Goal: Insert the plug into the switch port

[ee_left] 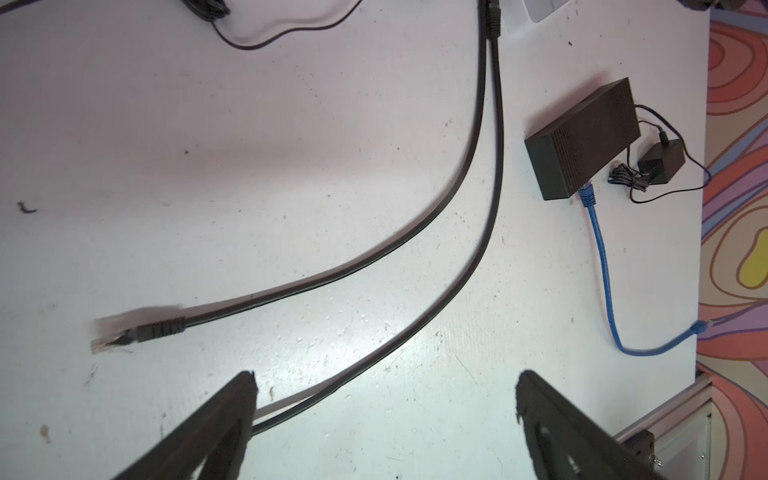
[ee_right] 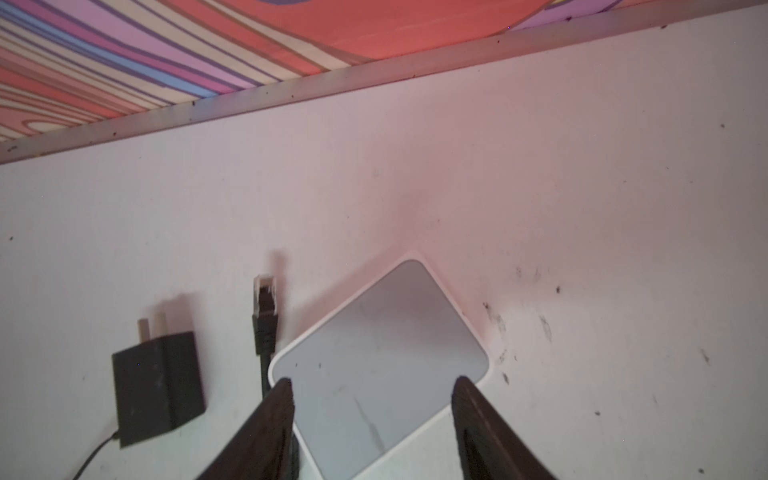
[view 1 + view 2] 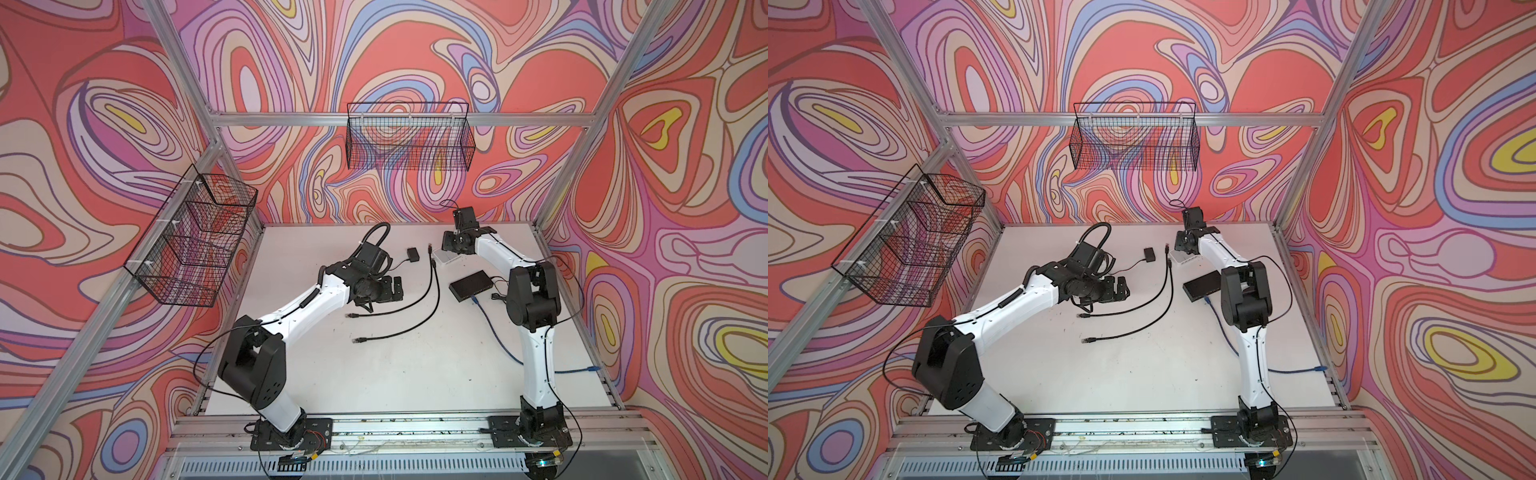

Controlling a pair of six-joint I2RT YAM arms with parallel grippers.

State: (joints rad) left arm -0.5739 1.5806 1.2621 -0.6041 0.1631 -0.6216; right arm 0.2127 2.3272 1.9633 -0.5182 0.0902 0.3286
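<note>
On the white surface (image 3: 415, 374), a black cable's plug (image 2: 264, 297) lies just beside the white switch (image 2: 374, 332). The right hand (image 2: 372, 383) straddles that switch, jaws apart. The left hand (image 1: 385, 380) hangs wide open above two black cables (image 1: 498, 166).

**Wire Baskets Hanging Over White Table**

A black wire basket (image 3: 183, 266) is hanging on the left wall and a second basket (image 3: 409, 141) on the far wall, both off the aluminium frame (image 3: 291, 119). On the white table (image 3: 374, 374), a black power adapter (image 3: 412, 254) is lying far centre, and a blue cable (image 1: 603, 266) is trailing along the right side.
</note>
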